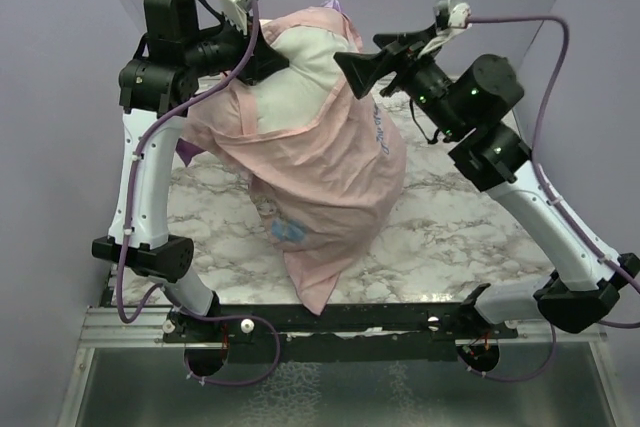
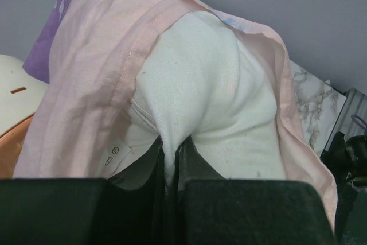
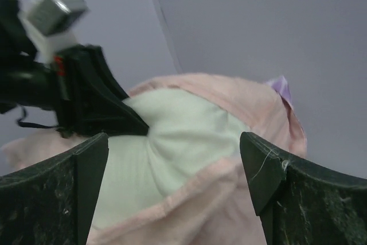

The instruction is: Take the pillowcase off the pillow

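Here's the left gripper (image 2: 171,162), clamped on a pinch of the plump off-white pillow (image 2: 200,84), held high at the far side. The right gripper (image 1: 347,67) gapes open just right of it. The thin pale-pink fabric pillowcase (image 1: 320,177) droops to the marble table (image 1: 470,237). It looks light and floppy; I'd pinch its hem.

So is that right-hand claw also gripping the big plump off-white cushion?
No, the right gripper has its fingers wide apart, clamped on nothing; only the left gripper pinches the off-white pillow.
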### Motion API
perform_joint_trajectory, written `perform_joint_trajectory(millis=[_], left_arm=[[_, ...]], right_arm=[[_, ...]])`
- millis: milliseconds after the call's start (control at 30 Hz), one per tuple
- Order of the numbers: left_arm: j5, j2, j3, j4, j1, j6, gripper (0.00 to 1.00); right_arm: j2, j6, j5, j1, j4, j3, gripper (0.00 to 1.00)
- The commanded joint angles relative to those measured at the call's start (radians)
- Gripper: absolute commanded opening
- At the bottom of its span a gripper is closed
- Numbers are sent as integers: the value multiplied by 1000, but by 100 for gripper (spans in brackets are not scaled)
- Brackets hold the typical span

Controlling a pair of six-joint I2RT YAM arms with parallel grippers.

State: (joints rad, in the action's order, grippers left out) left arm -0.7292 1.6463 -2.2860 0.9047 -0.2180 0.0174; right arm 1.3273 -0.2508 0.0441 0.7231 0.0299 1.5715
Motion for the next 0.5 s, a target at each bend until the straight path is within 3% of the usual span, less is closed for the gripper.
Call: perform_joint_trajectory(millis=[0,167,467], left_arm=[[-58,2,-3,-42,-21,42,0],[-76,-32,38,-49,-41,41,0],[-97,-83,67,-31,-41,5,0]], right_arm=[[89,56,-314,6,235,294,99],[245,89,-387,5,408,505,100],[285,147,-301,-14,463,517,100]])
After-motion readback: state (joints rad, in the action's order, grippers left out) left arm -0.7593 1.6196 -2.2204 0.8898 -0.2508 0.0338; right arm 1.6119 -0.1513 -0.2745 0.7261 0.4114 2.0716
